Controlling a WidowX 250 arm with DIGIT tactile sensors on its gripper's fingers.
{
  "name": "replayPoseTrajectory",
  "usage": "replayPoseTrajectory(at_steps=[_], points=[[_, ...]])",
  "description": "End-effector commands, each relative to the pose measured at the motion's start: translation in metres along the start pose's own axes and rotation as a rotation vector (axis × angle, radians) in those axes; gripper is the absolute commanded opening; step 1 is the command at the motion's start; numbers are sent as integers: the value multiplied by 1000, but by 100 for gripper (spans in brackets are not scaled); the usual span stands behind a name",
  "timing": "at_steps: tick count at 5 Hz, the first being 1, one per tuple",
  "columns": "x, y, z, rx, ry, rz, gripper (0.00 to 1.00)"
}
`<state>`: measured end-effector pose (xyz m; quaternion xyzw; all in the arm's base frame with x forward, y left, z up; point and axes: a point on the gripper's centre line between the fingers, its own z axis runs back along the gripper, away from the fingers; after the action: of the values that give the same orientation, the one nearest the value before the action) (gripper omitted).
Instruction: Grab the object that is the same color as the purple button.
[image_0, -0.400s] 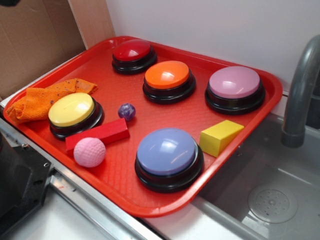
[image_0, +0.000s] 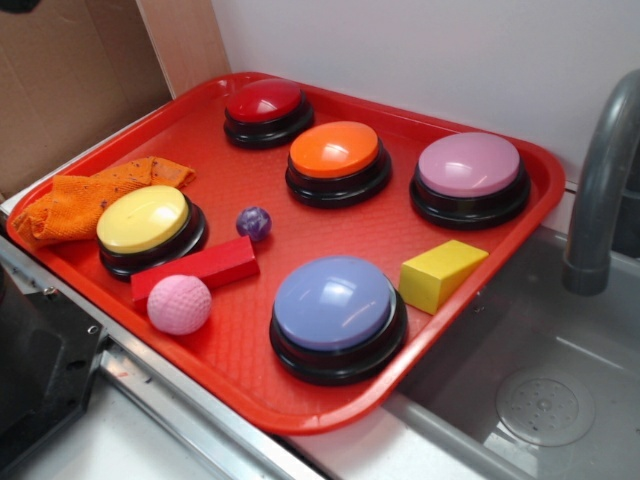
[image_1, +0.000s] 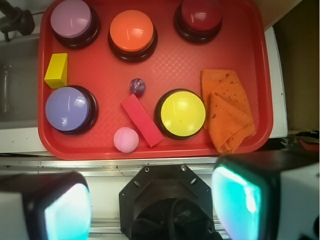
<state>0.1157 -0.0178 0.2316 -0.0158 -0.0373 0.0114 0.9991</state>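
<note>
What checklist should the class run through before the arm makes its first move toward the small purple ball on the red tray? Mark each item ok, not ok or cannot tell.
1. Target identified: small purple ball sits mid-tray, not the larger pink ball. Ok.
2. Target free to grasp: it lies apart from the red block and yellow button, though both are near. Ok.
3. Gripper ready: its fingers stand wide apart at the bottom of the wrist view. Ok.
4. Gripper over target: it hangs off the red tray, not above the ball. Not ok.
5. Ball at rest: cannot tell.
6. Orange cloth out of the path: ok.
</note>
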Motion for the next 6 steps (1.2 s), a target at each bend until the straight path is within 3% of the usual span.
replayPoseTrajectory(at_steps=[1, 2, 5, 6], points=[[43, -13, -77, 28, 122, -297, 100], [62, -17, -116, 43, 90, -337, 100], [86, -13, -192, -78, 58, -273, 100], [90, -7, -199, -46, 86, -264, 100]])
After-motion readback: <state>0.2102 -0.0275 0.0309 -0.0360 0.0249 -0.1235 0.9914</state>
